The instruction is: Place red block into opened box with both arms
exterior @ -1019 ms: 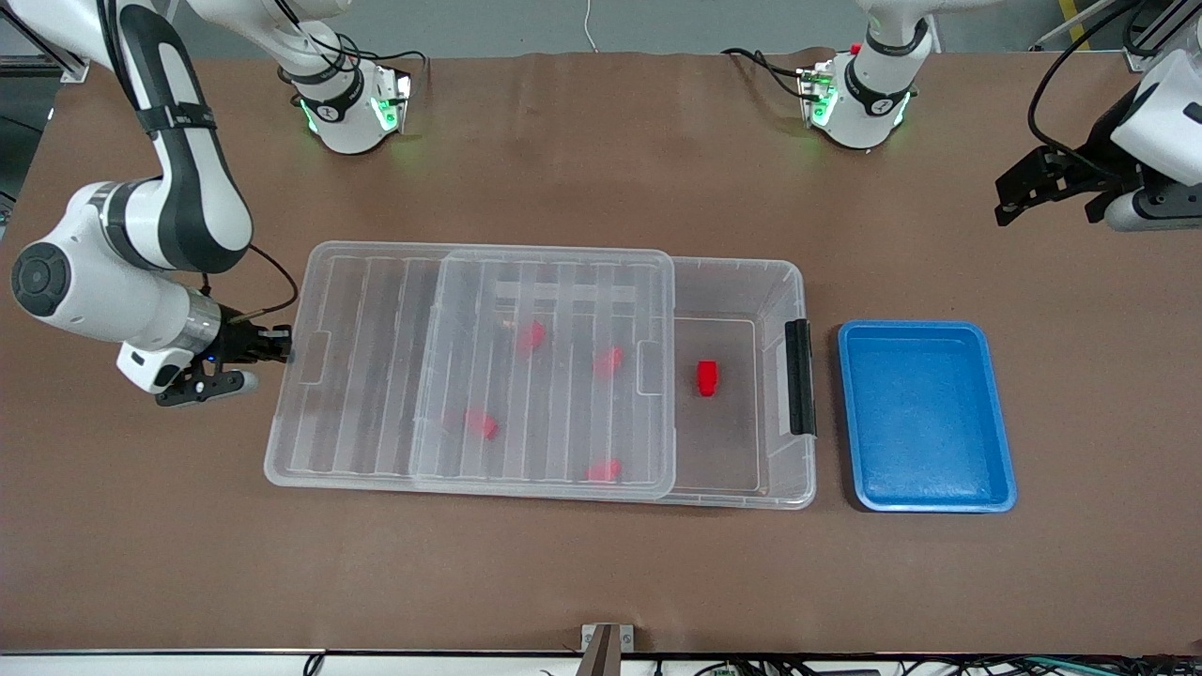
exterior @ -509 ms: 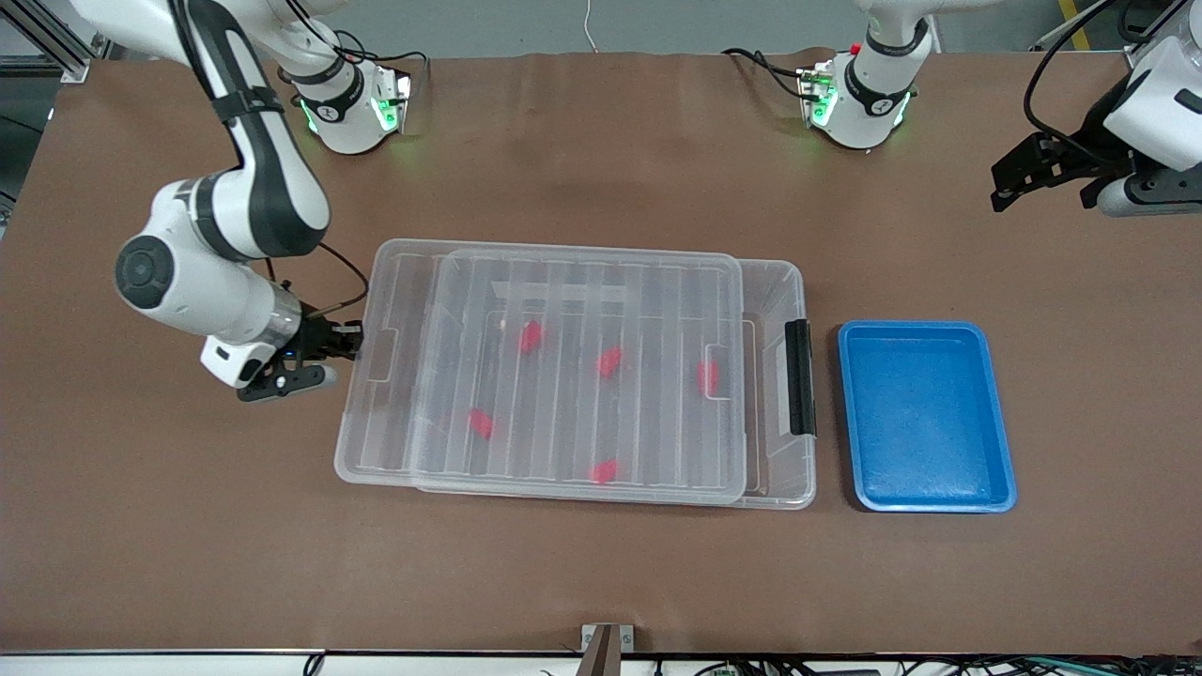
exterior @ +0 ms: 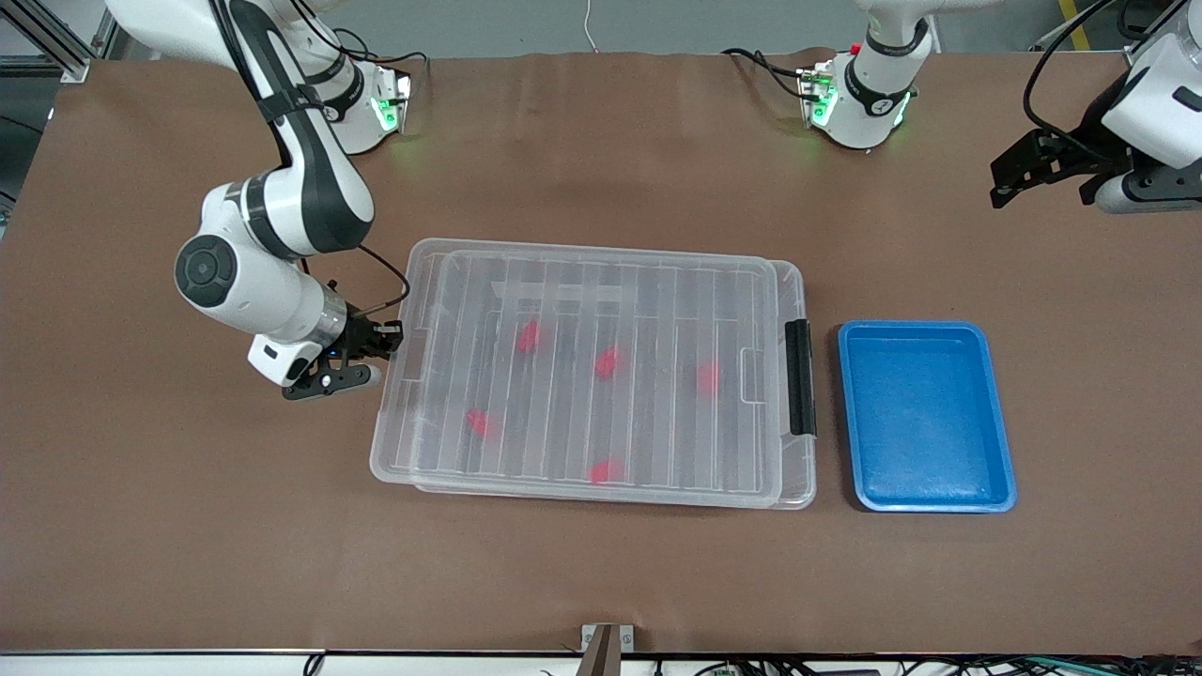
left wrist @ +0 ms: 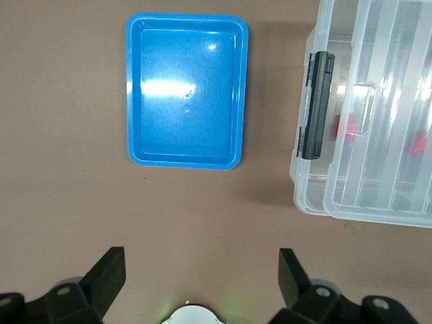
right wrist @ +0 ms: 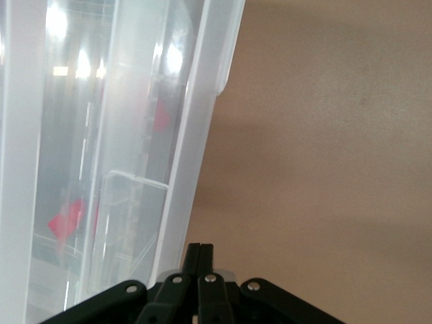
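Five red blocks (exterior: pixel 708 377) are lying inside the box (exterior: pixel 793 469), showing blurred through the ribbed lid (exterior: pixel 582 366) that is covering nearly all of it. The right tool (exterior: pixel 383 340), fingers pressed together, is touching the lid's edge at the right arm's end. The left tool (exterior: pixel 1047 169) is waiting with fingers spread apart, above the desk (exterior: pixel 601 582) past the blue tray (exterior: pixel 925 418).

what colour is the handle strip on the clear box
Black. The handle strip on the box shows best in the left wrist view.
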Action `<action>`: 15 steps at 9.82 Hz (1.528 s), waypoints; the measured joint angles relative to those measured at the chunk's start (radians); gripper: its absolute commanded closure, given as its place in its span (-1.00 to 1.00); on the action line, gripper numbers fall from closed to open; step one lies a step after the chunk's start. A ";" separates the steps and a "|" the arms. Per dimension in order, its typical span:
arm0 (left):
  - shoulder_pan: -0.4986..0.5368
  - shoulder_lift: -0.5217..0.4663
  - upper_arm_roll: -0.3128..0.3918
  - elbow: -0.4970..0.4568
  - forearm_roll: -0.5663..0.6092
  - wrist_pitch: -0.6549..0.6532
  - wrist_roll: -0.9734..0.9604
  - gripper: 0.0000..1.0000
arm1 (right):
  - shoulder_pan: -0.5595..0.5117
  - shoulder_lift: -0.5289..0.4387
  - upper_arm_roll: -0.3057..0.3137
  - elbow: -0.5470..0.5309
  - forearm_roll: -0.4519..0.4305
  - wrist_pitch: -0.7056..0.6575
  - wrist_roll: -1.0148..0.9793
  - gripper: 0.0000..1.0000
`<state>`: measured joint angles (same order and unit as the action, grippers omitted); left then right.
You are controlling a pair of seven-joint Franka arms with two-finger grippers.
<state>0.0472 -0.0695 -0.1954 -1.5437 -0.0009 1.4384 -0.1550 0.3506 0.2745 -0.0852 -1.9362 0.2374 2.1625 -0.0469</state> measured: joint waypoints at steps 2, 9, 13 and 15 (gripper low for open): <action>-0.003 -0.002 -0.001 0.000 0.000 0.000 0.000 -1.00 | -0.003 0.001 -0.011 0.012 -0.001 -0.015 0.009 -1.00; -0.003 -0.005 -0.006 0.023 0.000 -0.047 0.000 -1.00 | -0.350 -0.246 0.013 0.246 -0.197 -0.469 0.091 -1.00; -0.001 -0.005 -0.005 0.026 0.000 -0.048 0.000 -1.00 | -0.425 -0.337 0.014 0.434 -0.206 -0.722 0.098 -1.00; 0.000 -0.005 -0.005 0.036 0.000 -0.048 0.000 -1.00 | -0.419 -0.336 0.002 0.502 -0.208 -0.768 0.100 -1.00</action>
<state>0.0469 -0.0741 -0.2001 -1.5079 -0.0009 1.3908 -0.1550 -0.0686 -0.0614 -0.0827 -1.4342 0.0295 1.3940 0.0529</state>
